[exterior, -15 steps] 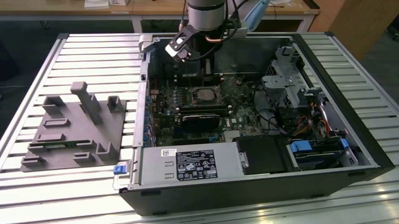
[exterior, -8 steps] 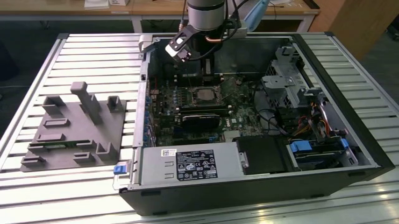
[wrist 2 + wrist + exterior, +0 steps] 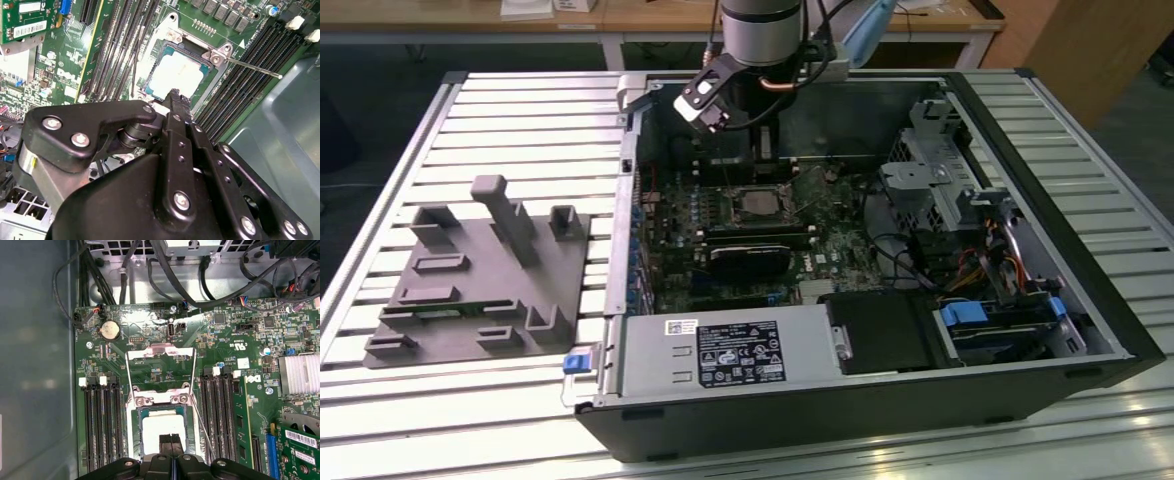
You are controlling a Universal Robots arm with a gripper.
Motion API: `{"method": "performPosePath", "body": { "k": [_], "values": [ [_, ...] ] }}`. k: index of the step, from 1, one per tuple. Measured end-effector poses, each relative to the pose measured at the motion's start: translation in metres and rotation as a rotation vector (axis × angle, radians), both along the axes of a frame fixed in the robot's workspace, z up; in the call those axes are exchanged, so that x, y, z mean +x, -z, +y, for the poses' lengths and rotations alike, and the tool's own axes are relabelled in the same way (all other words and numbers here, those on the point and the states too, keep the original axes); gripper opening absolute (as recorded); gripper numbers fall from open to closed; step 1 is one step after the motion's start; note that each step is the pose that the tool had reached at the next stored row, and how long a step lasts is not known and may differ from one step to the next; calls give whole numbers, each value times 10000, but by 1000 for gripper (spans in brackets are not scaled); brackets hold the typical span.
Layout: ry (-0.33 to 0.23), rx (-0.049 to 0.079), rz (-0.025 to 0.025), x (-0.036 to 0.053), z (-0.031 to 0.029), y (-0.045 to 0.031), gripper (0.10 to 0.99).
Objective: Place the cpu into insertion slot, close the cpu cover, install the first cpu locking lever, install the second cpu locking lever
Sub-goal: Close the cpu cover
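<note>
We see the gripper [image 3: 171,438] with its two fingers pressed flat together and nothing between them, its tips just above the socket [image 3: 132,435]. The cpu [image 3: 152,432] already lies in the socket, pale face up, and the fingertips cover part of its near edge. The cpu cover [image 3: 160,352] is folded back from the socket on its hinge, so the top of the socket is free. One thin lever [image 3: 250,67] sticks out from a socket corner, raised over the memory slots [image 3: 220,410]. Such long black slots run close along both sides of the socket, so the free room is mostly straight above it. In the exterior view the socket sits on the green board inside the open computer case [image 3: 1107,300], whose walls stand around it.
</note>
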State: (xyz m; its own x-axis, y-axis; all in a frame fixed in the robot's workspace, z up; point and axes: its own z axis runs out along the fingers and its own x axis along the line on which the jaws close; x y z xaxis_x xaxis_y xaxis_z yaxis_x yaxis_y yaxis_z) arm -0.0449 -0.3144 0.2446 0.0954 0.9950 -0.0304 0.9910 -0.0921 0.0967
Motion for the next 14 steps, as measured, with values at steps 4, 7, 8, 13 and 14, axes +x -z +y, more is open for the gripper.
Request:
{"method": "performPosePath", "body": {
  "k": [4, 7, 8, 13, 14],
  "values": [
    [0, 0, 0, 37, 0, 0, 106],
    [-1, 0, 2, 86, 0, 0, 106],
    [-1, 1, 3, 105, 0, 0, 106],
    [0, -1, 10, 210, 0, 0, 106],
    [0, 0, 12, 231, 0, 0, 106]
  ]
}}
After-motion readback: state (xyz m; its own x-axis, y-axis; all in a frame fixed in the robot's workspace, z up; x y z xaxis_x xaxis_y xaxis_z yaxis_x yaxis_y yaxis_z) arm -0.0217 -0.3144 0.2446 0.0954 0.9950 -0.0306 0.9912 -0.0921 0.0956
